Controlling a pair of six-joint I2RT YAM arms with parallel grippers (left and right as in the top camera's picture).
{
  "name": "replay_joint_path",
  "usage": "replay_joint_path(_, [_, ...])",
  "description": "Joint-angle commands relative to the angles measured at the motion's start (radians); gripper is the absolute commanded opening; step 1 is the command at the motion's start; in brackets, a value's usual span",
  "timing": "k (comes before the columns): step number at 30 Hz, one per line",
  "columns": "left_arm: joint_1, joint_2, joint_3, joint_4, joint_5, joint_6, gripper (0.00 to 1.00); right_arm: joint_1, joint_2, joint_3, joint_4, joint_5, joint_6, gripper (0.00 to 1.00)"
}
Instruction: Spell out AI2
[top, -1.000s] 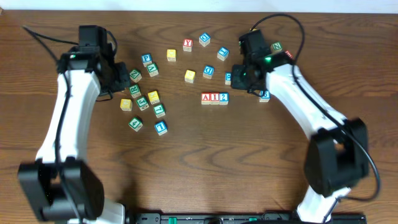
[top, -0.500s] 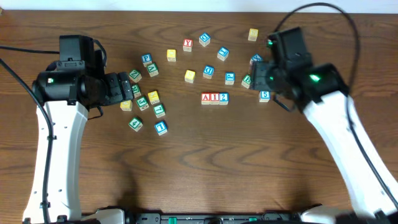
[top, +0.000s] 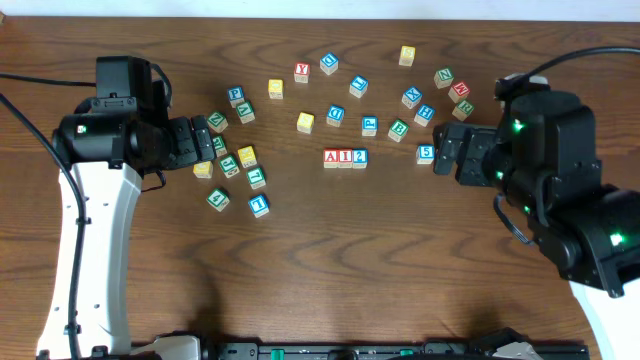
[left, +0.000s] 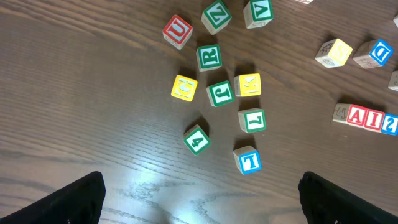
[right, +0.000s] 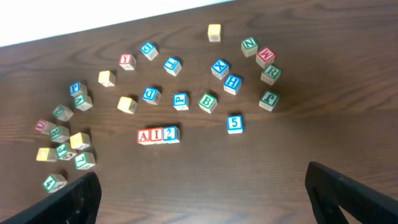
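Observation:
Three wooden cubes stand touching in a row at the table's middle: the red A (top: 331, 157), the red I (top: 345, 157) and the blue 2 (top: 359, 157), reading AI2 from the front. The right wrist view shows the same A (right: 145, 135), I (right: 157, 135) and 2 (right: 170, 134). In the left wrist view they sit at the far right edge, right side up: A (left: 357, 116), I (left: 373, 118), 2 (left: 390, 124). My left gripper (top: 208, 141) (left: 202, 205) is open and empty over the left cluster. My right gripper (top: 442, 147) (right: 205, 199) is open and empty, right of the row.
A blue 5 cube (top: 426, 153) lies just in front of my right gripper. A blue L cube (top: 259, 205) sits at the near edge of the left cluster (top: 230, 160). More letter cubes are scattered behind the row, with a yellow one (top: 407, 55) farthest back.
My right arm has drawn back to the right, away from the row, and its gripper has opened. My left arm rose a little and its gripper opened. The AI2 row has not moved.

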Motion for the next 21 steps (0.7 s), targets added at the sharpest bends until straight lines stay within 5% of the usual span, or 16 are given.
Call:
replay_joint_path(1, [0.006, 0.001, 0.013, -0.006, -0.008, 0.013, 0.98, -0.002, -0.009, 0.009, -0.037, 0.014, -0.003, 0.99])
replay_joint_path(11, [0.006, 0.001, 0.013, -0.006, -0.008, 0.013, 0.98, -0.002, -0.019, 0.009, -0.05, 0.078, -0.002, 0.99])
replay_joint_path(21, [0.006, 0.001, 0.013, -0.006, -0.008, 0.013, 0.98, -0.087, -0.079, -0.063, 0.171, 0.138, -0.003, 0.99])
